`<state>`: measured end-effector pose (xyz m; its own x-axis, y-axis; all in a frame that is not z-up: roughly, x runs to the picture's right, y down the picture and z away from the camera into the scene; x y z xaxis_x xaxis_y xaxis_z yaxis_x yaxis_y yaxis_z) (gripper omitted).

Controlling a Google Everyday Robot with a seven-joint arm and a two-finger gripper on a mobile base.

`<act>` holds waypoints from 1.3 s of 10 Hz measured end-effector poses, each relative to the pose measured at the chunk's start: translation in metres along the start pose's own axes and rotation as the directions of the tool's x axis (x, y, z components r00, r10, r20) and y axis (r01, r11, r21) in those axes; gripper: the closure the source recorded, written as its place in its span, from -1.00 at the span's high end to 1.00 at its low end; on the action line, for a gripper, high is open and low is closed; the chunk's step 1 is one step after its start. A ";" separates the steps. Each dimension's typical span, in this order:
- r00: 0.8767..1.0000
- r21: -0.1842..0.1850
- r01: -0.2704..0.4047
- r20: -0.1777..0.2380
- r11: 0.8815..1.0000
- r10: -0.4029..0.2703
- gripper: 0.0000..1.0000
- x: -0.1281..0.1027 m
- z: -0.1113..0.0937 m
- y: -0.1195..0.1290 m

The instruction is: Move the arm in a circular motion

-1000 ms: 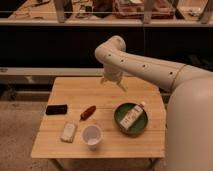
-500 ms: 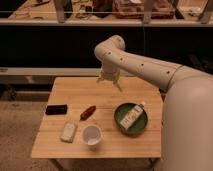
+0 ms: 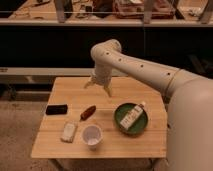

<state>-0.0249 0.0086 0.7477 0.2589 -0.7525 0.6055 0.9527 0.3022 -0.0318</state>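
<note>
The arm (image 3: 150, 72) is cream-white, made of thick rounded segments with small dark holes. It reaches from the lower right up and left over the wooden table (image 3: 55, 145), then bends down at the elbow. Its small pronged gripper (image 3: 99, 86) hangs above the table's back middle, prongs spread outward with nothing between them. It touches none of the objects on the table.
On the table lie a black flat object (image 3: 56, 109) at left, a reddish-brown item (image 3: 88, 112), a pale packet (image 3: 69, 132), a white cup (image 3: 92, 136) and a green bowl (image 3: 120, 120) holding a white bottle (image 3: 133, 116). A dark shelf unit stands behind.
The gripper has swung left and slightly down over the table's back edge. The objects on the table have not moved.
</note>
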 end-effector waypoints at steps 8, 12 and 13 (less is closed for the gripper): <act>0.987 -0.185 -0.039 -0.162 0.982 0.009 0.60 -0.087 -0.085 0.125; 0.927 -0.153 -0.248 -0.324 0.957 0.189 0.60 -0.011 -0.105 0.189; 0.900 -0.120 -0.306 -0.360 0.944 0.246 0.60 0.020 -0.107 0.201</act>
<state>0.1888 -0.0080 0.6685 0.5245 -0.8134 0.2514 0.8396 0.4453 -0.3110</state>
